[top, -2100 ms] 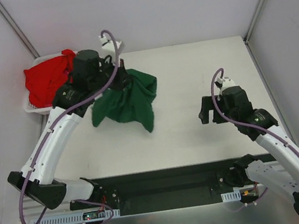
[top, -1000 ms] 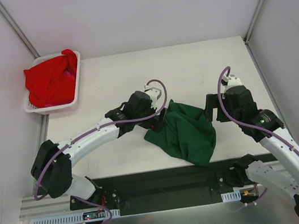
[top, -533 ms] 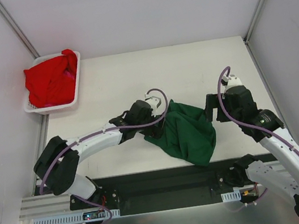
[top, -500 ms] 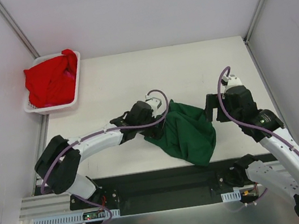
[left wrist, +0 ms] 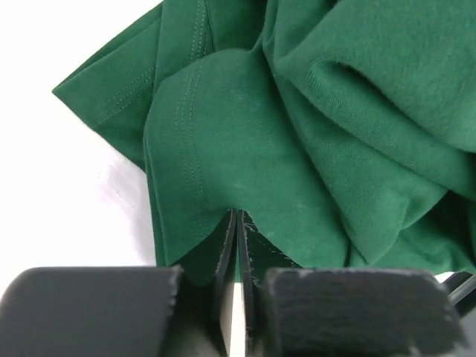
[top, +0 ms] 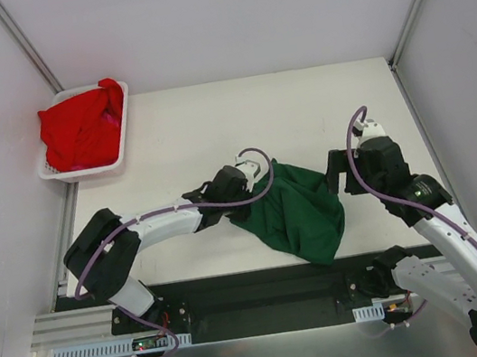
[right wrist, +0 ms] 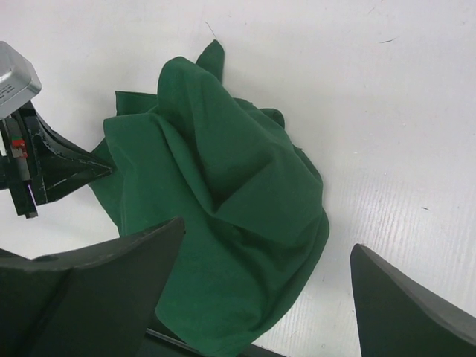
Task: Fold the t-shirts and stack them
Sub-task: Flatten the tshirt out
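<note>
The dark green t-shirt point(top: 294, 210) lies crumpled on the white table near the front middle. It also fills the left wrist view point(left wrist: 297, 149) and shows in the right wrist view point(right wrist: 223, 216). My left gripper point(top: 255, 196) sits low at the shirt's left edge, jaws shut and pinching a fold of the green cloth point(left wrist: 236, 217). My right gripper point(top: 337, 176) is open and empty, hovering well above the table by the shirt's right side point(right wrist: 260, 297). Bright red t-shirts point(top: 79, 127) are piled in the basket at the back left.
The white slotted basket point(top: 91, 171) stands at the table's back left corner. Grey walls close in the table on the left, right and back. The black base rail point(top: 259, 299) runs along the front edge, close to the green shirt's lower end.
My left gripper carried the green shirt from beside the basket down to the front middle of the table. In the last half second only the left arm sank lower; the right arm barely moved.
</note>
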`<move>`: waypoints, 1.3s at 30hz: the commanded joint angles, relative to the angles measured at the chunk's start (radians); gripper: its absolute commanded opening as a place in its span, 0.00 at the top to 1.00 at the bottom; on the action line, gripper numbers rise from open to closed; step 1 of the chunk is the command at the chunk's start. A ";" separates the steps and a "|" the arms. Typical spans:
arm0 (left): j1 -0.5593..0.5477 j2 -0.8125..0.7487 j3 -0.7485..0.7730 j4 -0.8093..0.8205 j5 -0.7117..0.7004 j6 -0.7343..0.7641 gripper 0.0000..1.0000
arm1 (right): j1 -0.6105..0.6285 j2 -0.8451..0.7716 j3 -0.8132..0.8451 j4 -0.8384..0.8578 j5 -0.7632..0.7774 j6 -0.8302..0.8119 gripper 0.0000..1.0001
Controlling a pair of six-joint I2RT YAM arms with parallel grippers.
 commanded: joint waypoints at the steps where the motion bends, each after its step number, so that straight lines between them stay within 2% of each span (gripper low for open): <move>1: -0.011 -0.051 -0.008 0.021 -0.028 -0.004 0.99 | -0.003 0.023 -0.039 0.072 -0.076 0.003 0.04; 4: -0.011 -0.097 -0.031 0.009 -0.036 -0.005 0.99 | -0.004 0.061 -0.089 0.137 -0.125 0.022 0.04; 12: -0.011 -0.195 -0.096 -0.008 -0.074 -0.024 0.99 | -0.004 0.162 -0.125 0.250 -0.114 0.023 0.04; 23: -0.012 -0.151 -0.093 0.004 -0.058 -0.030 0.99 | -0.003 0.254 -0.079 0.298 -0.090 0.009 0.04; 27: -0.012 -0.117 -0.087 0.033 -0.044 -0.028 0.92 | -0.004 0.285 -0.060 0.305 -0.082 0.000 0.04; 32: -0.014 -0.085 -0.079 0.056 0.010 -0.039 0.74 | -0.003 0.322 -0.037 0.307 -0.082 -0.007 0.04; 35: -0.015 -0.076 -0.080 0.062 0.018 -0.048 0.59 | -0.004 0.331 -0.036 0.307 -0.084 -0.012 0.04; 39: -0.017 -0.068 -0.082 0.070 0.021 -0.050 0.56 | -0.004 0.345 -0.034 0.309 -0.087 -0.015 0.04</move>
